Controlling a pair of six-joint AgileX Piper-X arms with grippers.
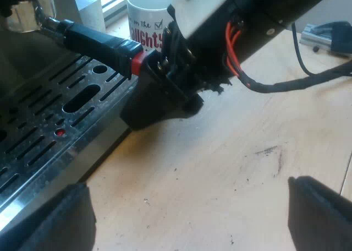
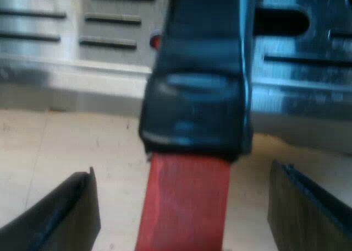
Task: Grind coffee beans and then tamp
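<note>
Holder: the round metal holder (image 1: 22,17) sits at the front of the steel espresso machine (image 1: 14,58); its dark handle (image 1: 88,39) projects outward over the slotted steel drip tray (image 1: 49,113); this seating appears to keep the basket level under the machine; whether it is fully locked, and what the basket contains, cannot be told.
Red end: the red end (image 2: 187,218) of the handle points away from the machine, past the tray's edge; it is the most accessible grasp point.
Right gripper: the right gripper (image 2: 181,179) straddles the red end; its black fingers (image 2: 60,218) stand spread, one on each side, apart from the handle, pinching nothing; this placement centres the handle for closing.
Left gripper: the left gripper (image 1: 184,223) hovers over the pale wooden table (image 1: 220,168), near the tray's edge; its fingers are spread wide and hold nothing; it appears parked clear of the other arm.
Mug: a white mug (image 1: 148,17) with printed lettering stands beyond the right gripper, near the machine; it plays no part in this step.
Step, judged: the grasp of the handle is not yet made; grinding and tamping remain.
Caution: close squarely on the red end; an off-centre grip may slip on the smooth handle.
</note>
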